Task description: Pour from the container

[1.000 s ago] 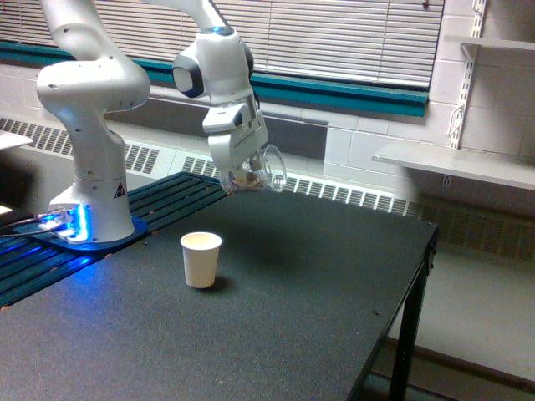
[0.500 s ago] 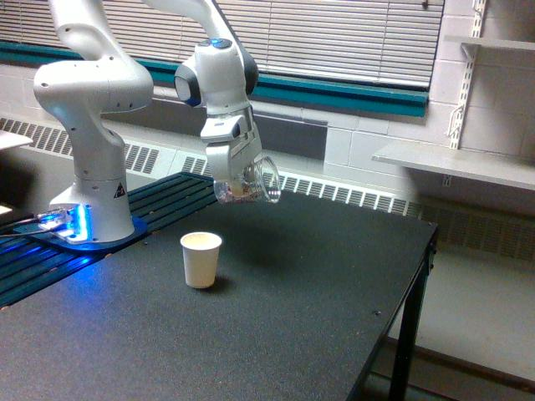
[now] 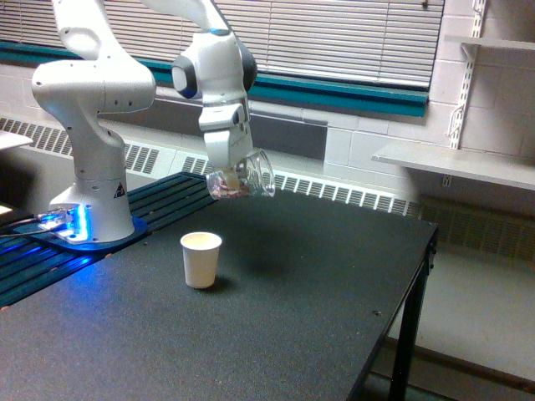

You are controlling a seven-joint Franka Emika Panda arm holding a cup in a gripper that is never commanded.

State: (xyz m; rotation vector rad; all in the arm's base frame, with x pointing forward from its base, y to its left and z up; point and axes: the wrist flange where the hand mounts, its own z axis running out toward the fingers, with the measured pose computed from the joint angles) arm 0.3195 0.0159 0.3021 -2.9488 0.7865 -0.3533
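Clamped on the clear plastic cup (image 3: pixel 245 178), the gripper (image 3: pixel 231 173) hangs from the white Panda arm (image 3: pixel 213 71) above the rear part of the black table (image 3: pixel 276 326). That cup is tipped well over on its side, its open mouth facing the exterior view's right and slightly downward, with brownish-pink bits gathered along its lower wall. It is held in the air, clear of the table, higher than the white paper cup (image 3: pixel 201 259) and a little toward the exterior view's right of it.

Starting at the exterior view's left, the arm's white base (image 3: pixel 90 180) stands near the table's left edge on a round blue-lit foot (image 3: pixel 79 230), with dark slatted strips running along that edge beside it. Next comes the paper cup, upright on the tabletop, well apart from the base and from the front edge. Farther right the tabletop is bare up to its right edge, where a black leg (image 3: pixel 405 342) drops to the floor. Behind, closed window blinds (image 3: pixel 334 38) and a white wall shelf (image 3: pixel 456 163) show.
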